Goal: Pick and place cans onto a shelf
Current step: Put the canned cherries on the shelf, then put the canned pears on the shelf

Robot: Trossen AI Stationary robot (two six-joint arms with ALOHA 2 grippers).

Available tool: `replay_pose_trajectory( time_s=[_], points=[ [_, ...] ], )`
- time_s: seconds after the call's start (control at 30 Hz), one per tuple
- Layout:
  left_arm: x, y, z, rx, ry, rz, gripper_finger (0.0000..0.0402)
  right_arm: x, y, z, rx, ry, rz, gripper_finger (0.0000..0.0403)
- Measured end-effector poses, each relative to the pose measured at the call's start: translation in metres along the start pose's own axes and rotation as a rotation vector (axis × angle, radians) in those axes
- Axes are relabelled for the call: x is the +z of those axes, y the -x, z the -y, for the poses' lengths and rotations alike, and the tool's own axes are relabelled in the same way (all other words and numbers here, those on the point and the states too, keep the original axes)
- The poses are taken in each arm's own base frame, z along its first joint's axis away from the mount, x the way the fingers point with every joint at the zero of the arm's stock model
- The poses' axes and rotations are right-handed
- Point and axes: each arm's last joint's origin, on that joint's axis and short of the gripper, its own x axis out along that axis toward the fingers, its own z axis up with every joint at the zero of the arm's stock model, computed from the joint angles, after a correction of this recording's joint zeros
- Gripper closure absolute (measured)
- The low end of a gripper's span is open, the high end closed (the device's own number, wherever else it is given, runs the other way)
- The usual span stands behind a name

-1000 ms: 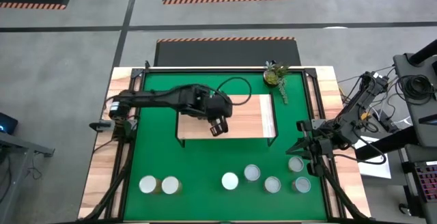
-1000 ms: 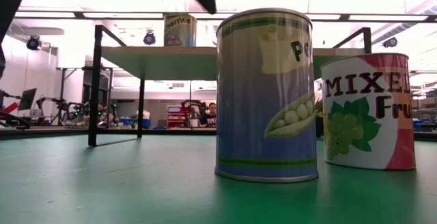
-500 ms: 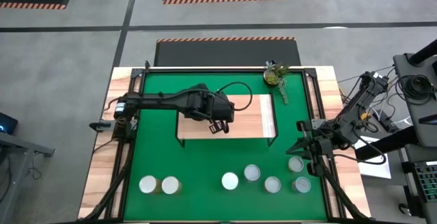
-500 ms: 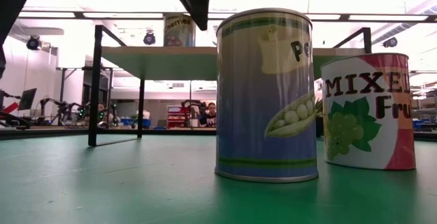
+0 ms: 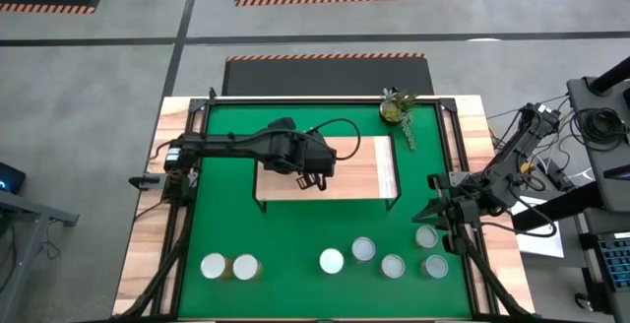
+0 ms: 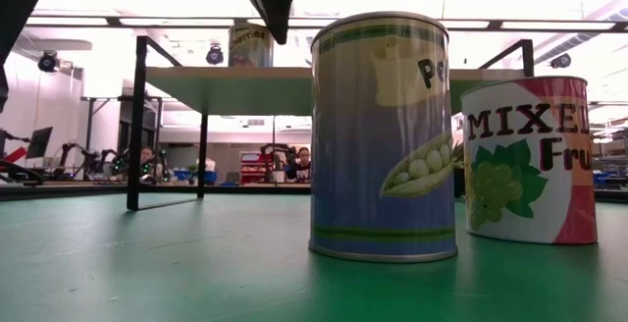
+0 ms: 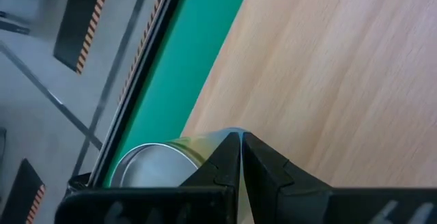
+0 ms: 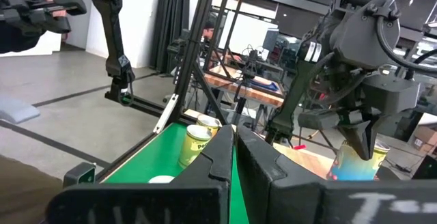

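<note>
One can (image 6: 247,47) stands upright on the shelf (image 5: 359,170). It also shows in the left wrist view (image 7: 147,166) and the right wrist view (image 8: 351,162), but my left arm hides it in the high view. My left gripper (image 5: 315,177) is shut, pointing down over the shelf, with its tips (image 7: 240,138) right beside the can's top. Several other cans stand on the green mat near the front edge, among them a pea can (image 6: 383,135) and a mixed-fruit can (image 6: 530,160). My right gripper (image 5: 434,211) waits shut at the table's right side. My left gripper's shut fingertips (image 6: 270,23) stand by the upper rim (image 7: 198,145) of the can on the shelf, coming from above. I cannot tell whether they touch it. The can stands upright on the shelf top.
A small potted plant (image 5: 396,109) stands at the far right corner of the mat. Two cans (image 5: 229,266) stand at the near left and several (image 5: 393,256) at the near right. The shelf's right half (image 5: 379,170) is bare wood.
My left gripper has come down a little over the shelf and gone slightly toward the table's left, staying next to the can on the shelf. My right arm has kept still.
</note>
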Motion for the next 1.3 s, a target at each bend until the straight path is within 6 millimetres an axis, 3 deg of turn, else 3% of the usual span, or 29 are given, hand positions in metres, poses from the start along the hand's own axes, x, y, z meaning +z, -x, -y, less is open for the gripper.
replay_pose_trajectory(
  time_s=[0.57, 0.73, 0.87, 1.0, 1.17, 1.3],
  points=[
    [-0.002, 0.0, -0.002, 0.033, -0.002, -0.006, 0.0402, 0.0, 0.0, 0.0, 0.0, 0.0, 0.0, 0.0394],
    [-0.006, 0.009, 0.006, 0.0, -0.022, 0.009, 0.0402, 0.0, 0.0, 0.0, 0.0, 0.0, 0.0, 0.0394],
    [-0.013, 0.036, 0.026, -0.199, -0.047, 0.025, 0.0402, 0.0, 0.0, 0.0, 0.0, 0.002, 0.0, 0.0394],
    [-0.026, 0.07, 0.061, -0.473, -0.104, 0.075, 0.0402, 0.0, 0.0, 0.0, 0.0, 0.002, 0.0, 0.0394],
    [-0.066, 0.107, 0.103, -0.599, -0.232, 0.092, 0.0402, 0.0, 0.0, 0.0, 0.0, 0.0, 0.0, 0.0394],
    [-0.101, 0.128, 0.125, -0.627, -0.196, 0.028, 0.0402, 0.0, 0.0, 0.0, 0.0, -0.002, 0.0, 0.0394]
  ],
)
